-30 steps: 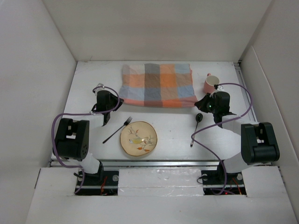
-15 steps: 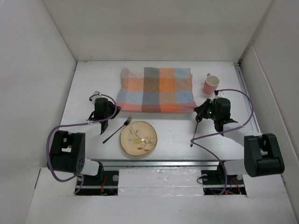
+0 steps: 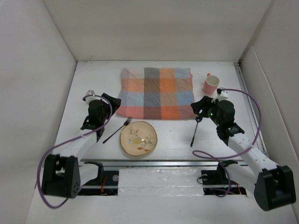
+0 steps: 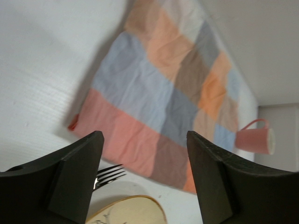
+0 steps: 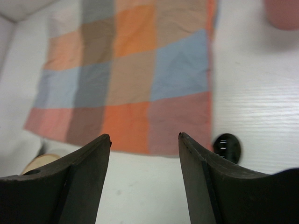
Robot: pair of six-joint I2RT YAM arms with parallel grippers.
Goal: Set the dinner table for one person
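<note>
Checked cloth point(image 3: 155, 92) now lies flat, upper centre — my left gripper point(image 4: 145, 182) and right gripper point(image 5: 145, 179) have let go, fingers apart — plate point(image 3: 138, 139) likely goes on next.

Soft, even overhead light keeps the white dinner table point(image 3: 93, 74) bright, without hard glare. Shadows are faint: a dim band beside the checked cloth point(image 4: 154, 93) toward the left edge. The top view is sharp. Both wrist views are softer (the left gripper point(image 4: 144, 137) and right gripper point(image 5: 144, 137) loom dark and blurred), and the pink mug point(image 5: 282, 11) by the far right corner is defocused.
</note>
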